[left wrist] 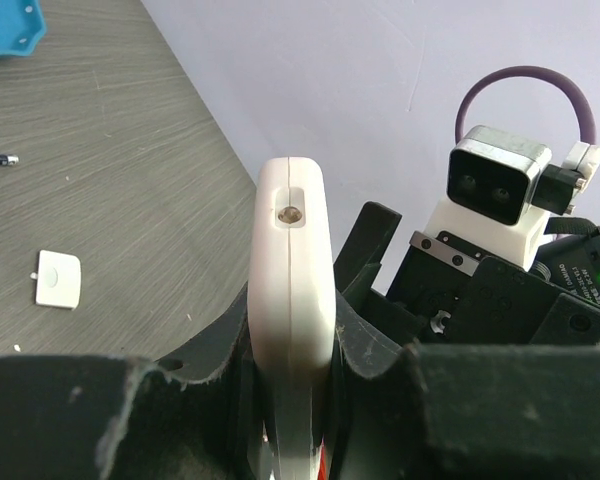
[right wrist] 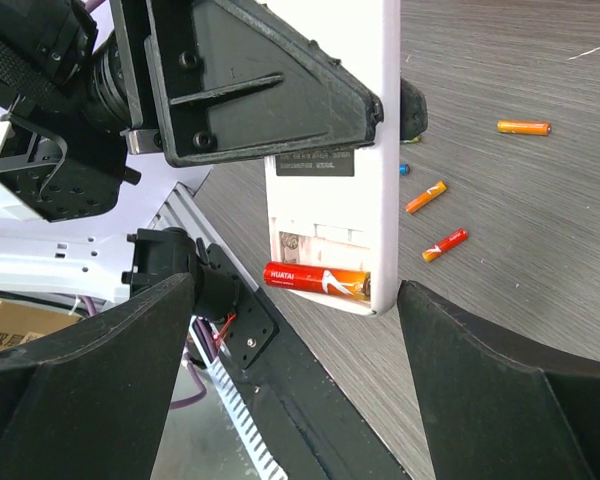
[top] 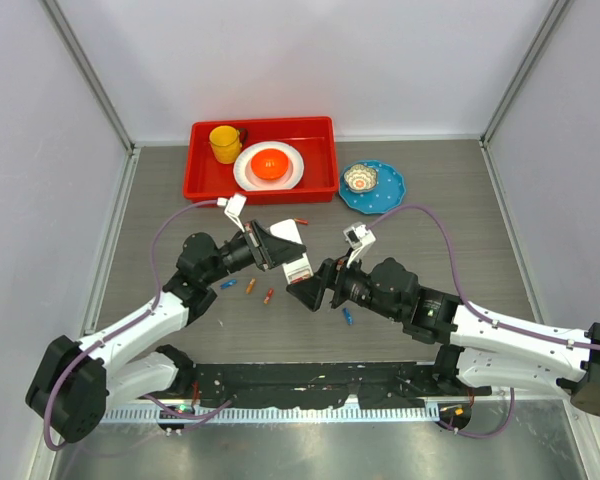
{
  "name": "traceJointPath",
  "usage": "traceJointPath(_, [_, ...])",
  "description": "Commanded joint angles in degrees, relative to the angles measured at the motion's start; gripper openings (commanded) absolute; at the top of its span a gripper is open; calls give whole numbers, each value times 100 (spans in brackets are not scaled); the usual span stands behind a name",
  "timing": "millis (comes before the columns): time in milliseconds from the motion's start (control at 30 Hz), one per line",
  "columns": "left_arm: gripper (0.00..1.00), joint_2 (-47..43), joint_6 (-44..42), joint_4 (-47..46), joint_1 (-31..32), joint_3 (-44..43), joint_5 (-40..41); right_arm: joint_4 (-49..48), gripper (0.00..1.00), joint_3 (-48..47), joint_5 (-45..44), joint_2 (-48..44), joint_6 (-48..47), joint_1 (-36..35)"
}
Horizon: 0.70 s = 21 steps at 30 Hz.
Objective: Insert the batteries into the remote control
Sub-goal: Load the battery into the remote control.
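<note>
From above, the left gripper (top: 280, 250) is clamped on the remote control (top: 298, 266), holding it off the table (top: 460, 250) near the middle. The right gripper (top: 306, 290) sits just beside the remote's lower end, jaws spread wide with nothing between them. Loose batteries (top: 250, 286) lie scattered on the wood below and beside the two grippers (orange, red and a couple of blue). At the far edge stand a red tray (top: 205, 185) with a yellow cup (top: 224, 143) and a white plate (top: 245, 170) in it, and a blue plate (top: 385, 195) to its right.

The left wrist view shows the remote edge-on — a narrow white slab pinched between the black fingers (left wrist: 205, 355). A small white cover (left wrist: 58, 278) lies flat on the table to the left. The right arm's wrist camera (left wrist: 498, 185) faces in from the right.

The right wrist view looks at the remote's plain back, its compartment open at the lower end — one orange-and-red battery (right wrist: 318, 280) lies crosswise in the slot nearest the end. The right fingers (right wrist: 90, 385) flank the frame, well apart and touching nothing. Three more orange batteries lie on the table to the right.
</note>
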<state>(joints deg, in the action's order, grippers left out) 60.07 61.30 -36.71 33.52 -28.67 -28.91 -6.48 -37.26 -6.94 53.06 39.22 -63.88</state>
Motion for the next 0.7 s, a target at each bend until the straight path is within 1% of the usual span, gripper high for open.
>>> traceJointPath(0, [0,-163,31,-425,14,36,61,-371,88,-36,-211,-15,33,24])
traceJointPath(100, [0,-163,31,-434,15,45,61,-371,84,-63,-238,38,33,33])
traceJointPath(133, [0,-163,31,-434,14,45,61,-371,82,-71,-246,73,42,33])
traceJointPath(400, [0,-171,66,-478,14,80,69,-451,78,-71,-202,135,24,42])
traceJointPath(533, [0,-189,58,-495,14,80,61,-433,72,-80,-211,187,15,51])
traceJointPath(667, [0,-224,58,-460,14,98,87,-433,69,-98,-194,231,15,51])
